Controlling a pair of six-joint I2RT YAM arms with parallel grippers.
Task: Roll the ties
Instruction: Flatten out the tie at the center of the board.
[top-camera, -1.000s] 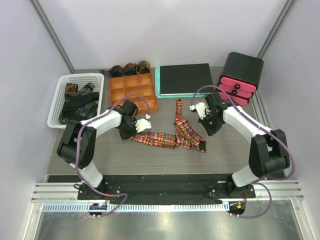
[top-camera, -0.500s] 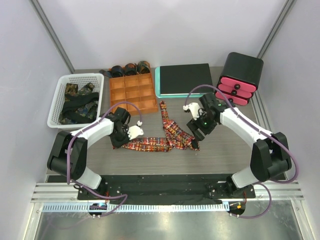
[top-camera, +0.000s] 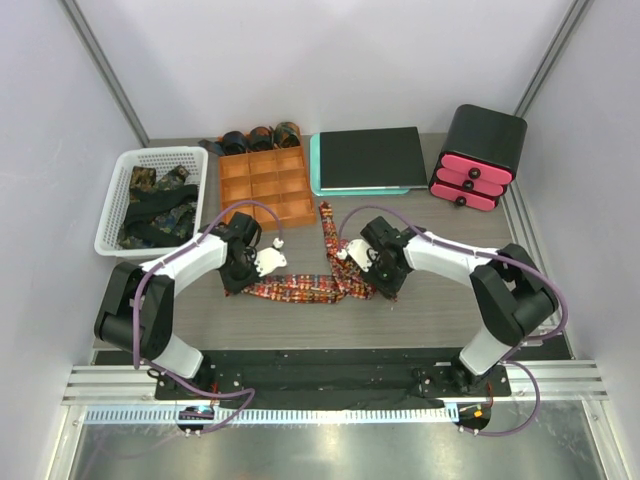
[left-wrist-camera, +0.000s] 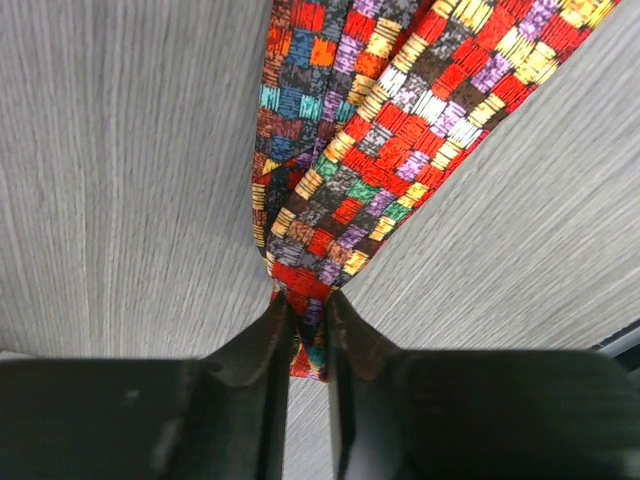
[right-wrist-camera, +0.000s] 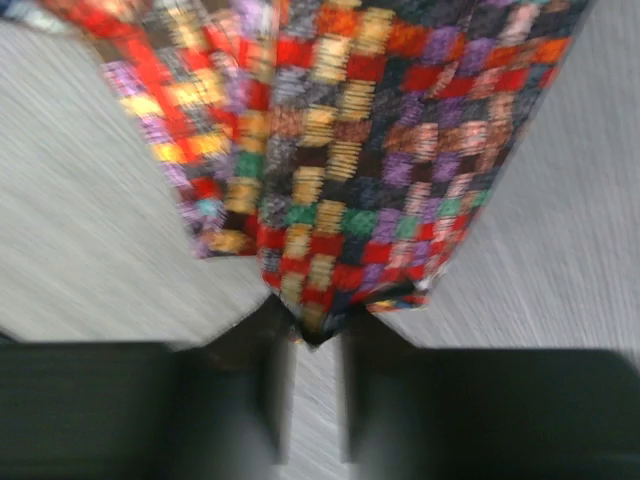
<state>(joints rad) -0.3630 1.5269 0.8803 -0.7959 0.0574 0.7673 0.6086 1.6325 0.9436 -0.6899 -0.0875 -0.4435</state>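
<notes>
Overhead view of a grey counter (top-camera: 440, 300) with a red-orange checked tie (top-camera: 300, 290) lying near the middle, bent into a V. One leg runs sideways towards the left arm and the other runs away towards the orange tray.

The left gripper (left-wrist-camera: 307, 300) has its jaws clamped on one bunched end of the tie. The right gripper (right-wrist-camera: 315, 325) sits at the tie's other edge with a corner of cloth between its jaws. That view is blurred, so whether they actually pinch it cannot be told.

The risks seem to lie in the grip and the bend. Both holds are at the very edge of slippery fabric and could slide free. A roll begun over the crooked fold would likely wind skewed or loose.

- **White basket** (top-camera: 203, 190), far left: holds a heap of dark green and black ties (top-camera: 155, 205).
- **Orange tray** (top-camera: 265, 185): its visible compartments look bare.
- **Dark rolls** (top-camera: 261, 137): three sit at the tray's far edge (inside the last row or just behind it is unclear).
- **Black drawer unit** (top-camera: 480, 150): its pink drawers are shut.
</notes>
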